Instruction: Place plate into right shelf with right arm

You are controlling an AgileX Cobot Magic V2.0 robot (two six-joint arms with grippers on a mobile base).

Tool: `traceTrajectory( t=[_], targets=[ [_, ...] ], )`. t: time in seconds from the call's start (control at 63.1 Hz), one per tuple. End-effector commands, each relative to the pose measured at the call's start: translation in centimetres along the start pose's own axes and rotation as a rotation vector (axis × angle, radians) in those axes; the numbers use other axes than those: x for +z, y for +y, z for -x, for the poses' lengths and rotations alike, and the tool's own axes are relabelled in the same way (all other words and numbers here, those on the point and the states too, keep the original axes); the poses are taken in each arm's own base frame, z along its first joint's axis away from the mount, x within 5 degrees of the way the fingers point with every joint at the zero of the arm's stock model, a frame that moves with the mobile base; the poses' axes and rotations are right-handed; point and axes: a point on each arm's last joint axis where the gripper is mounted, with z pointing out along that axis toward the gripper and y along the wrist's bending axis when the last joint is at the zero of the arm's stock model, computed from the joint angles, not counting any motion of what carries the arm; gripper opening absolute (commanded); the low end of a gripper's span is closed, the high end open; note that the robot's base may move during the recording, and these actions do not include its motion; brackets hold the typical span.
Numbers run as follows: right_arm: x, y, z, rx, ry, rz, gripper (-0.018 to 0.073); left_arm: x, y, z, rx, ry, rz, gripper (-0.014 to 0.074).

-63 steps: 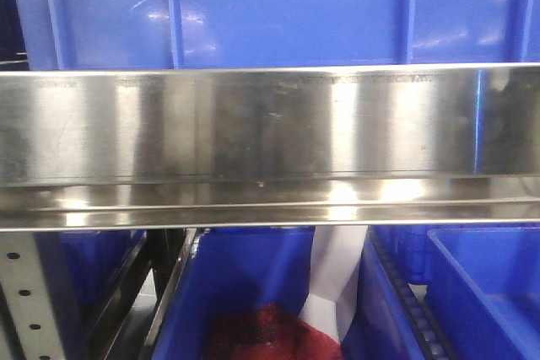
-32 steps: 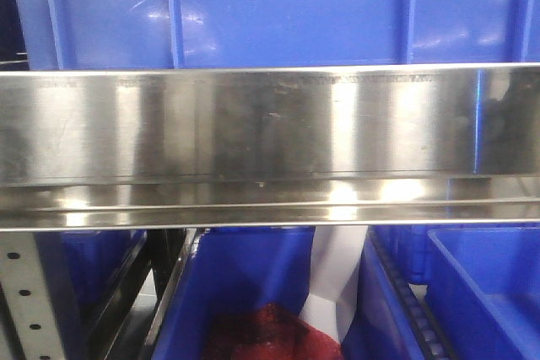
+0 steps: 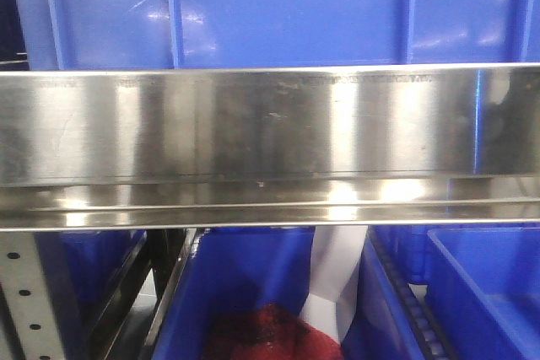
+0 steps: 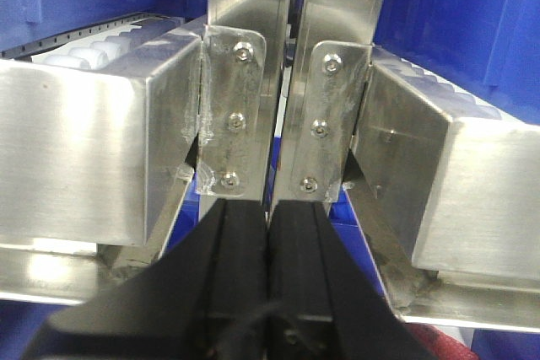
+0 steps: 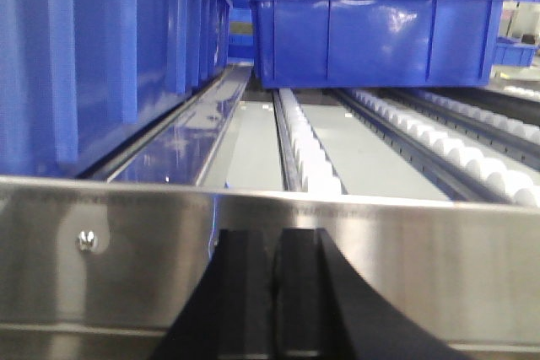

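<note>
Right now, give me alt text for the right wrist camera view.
The shut black right tool faces a steel front rail of the right shelf. Beyond it, white roller tracks lead to a blue bin. No plate shows.

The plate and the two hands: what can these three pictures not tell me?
- Plate: in no view; whether it sits on the shelf cannot be told.
- Red thing in the lower blue bin, front view: cut off by the bottom edge.
- Left hand and right hand: both shut, bases cropped.
</note>
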Motion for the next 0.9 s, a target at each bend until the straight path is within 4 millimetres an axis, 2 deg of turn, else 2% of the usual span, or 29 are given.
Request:
traceTrajectory(
  t=[0.0,0.887],
  targets=[
    [-0.15,-0.03,0.84,-0.004,-0.084,-0.006,0.0055,-0.02,-0.06,0.52,-0.006,-0.086,-0.01,-0.0047],
    [-0.15,-0.03,0.81,-0.004,-0.08,-0.005,0.0055,-0.02,-0.06,0.52,-0.006,-0.086,-0.01,-0.0047]
  ],
)
